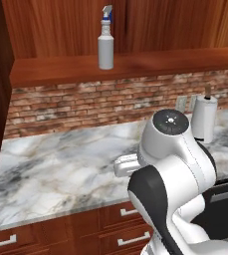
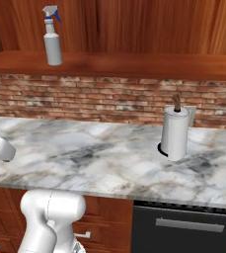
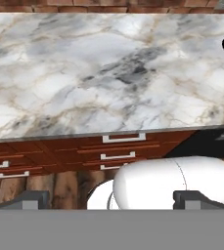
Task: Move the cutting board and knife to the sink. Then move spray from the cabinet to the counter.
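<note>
The counter (image 1: pixel 60 169) is the biggest thing here, a white-grey marble slab with grey and brownish veins running across the middle of both base views and filling the upper half of the hand view, with reddish-brown drawers (image 3: pixel 84 156) and silver handles below its front edge. Behind it runs a brick backsplash (image 2: pixel 109 99), and above that a reddish wooden cabinet shelf (image 1: pixel 135 64) crosses the upper part of both base views. The robot arm (image 1: pixel 175 184) takes up the lower right of the left base view and the lower left of the right base view. A dark appliance front (image 2: pixel 183 227) with a silver handle sits at the lower right of the right base view. A white paper-towel roll (image 2: pixel 174 132) stands upright on the counter, right of centre in the right base view and at the right edge of the left one. The spray (image 1: pixel 105 45), a slim pale grey-white bottle with a blue trigger top, stands upright on the shelf at the upper middle of the left base view and the upper left of the right one, well apart from the arm. The gripper (image 3: pixel 111 200) shows at the bottom of the hand view, its two dark fingertips (image 3: pixel 30 200) spread wide, holding nothing and touching nothing.
</note>
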